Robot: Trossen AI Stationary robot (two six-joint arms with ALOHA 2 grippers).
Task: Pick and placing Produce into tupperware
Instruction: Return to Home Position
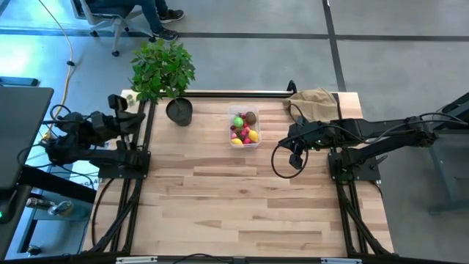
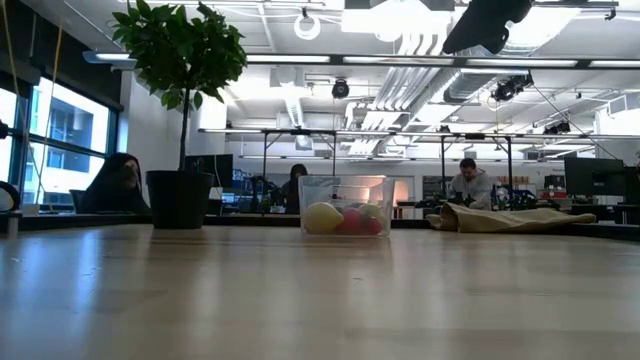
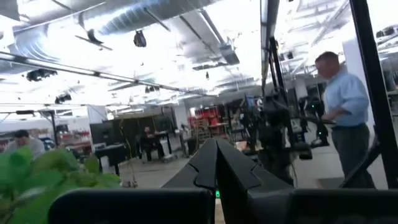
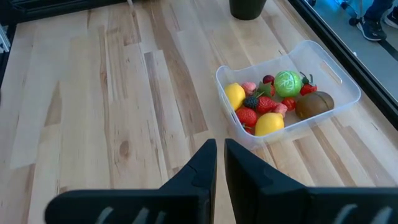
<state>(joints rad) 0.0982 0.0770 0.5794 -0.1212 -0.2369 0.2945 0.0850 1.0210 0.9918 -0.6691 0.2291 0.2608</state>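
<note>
The clear tupperware [image 1: 244, 127] stands on the table at the far middle, holding the produce: two yellow lemons, red berries, a green round one [image 4: 286, 83] and a brown kiwi-like one [image 4: 314, 104]. It also shows in the low view [image 2: 346, 206] and the right wrist view [image 4: 336, 78]. My right gripper [image 1: 292, 141] is shut and empty, raised above the table to the tub's right. My left gripper [image 1: 134, 119] is shut, moving at the table's far left edge, pointing level into the room.
A potted leafy plant in a black pot [image 1: 179, 111] stands left of the tub. A tan cloth bag [image 1: 314, 102] lies at the far right corner. A black cable loop [image 1: 282, 161] hangs below my right arm. People are in the room behind.
</note>
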